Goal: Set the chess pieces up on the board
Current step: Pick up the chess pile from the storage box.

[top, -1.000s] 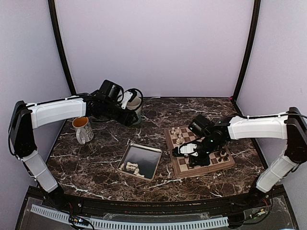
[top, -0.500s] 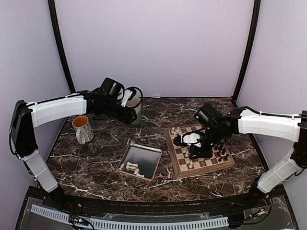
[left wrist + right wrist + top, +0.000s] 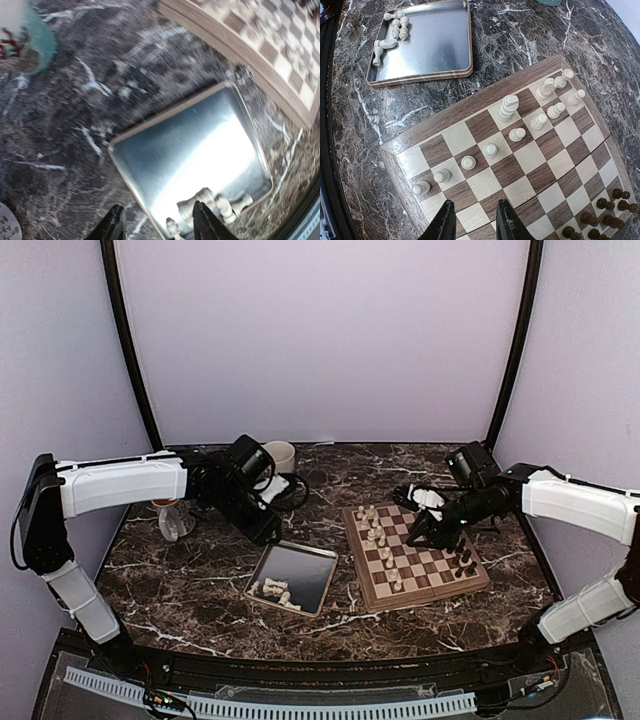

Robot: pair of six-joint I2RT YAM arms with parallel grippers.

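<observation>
Right gripper (image 3: pixel 475 206) has just lifted off the square wooden chessboard (image 3: pixel 470 107) toward its far-right corner. Its fingers are slightly apart and empty, so it probably just placed a piece. Cream-white chess pieces (image 3: pixel 509 107) line the board's left edge. Leftover pieces (image 3: pixel 395 27) lie in the rectangular silver metal tray (image 3: pixel 420 79). Left gripper (image 3: pixel 156 207) has swung over the tray, spread and empty. Next pick likely.
</observation>
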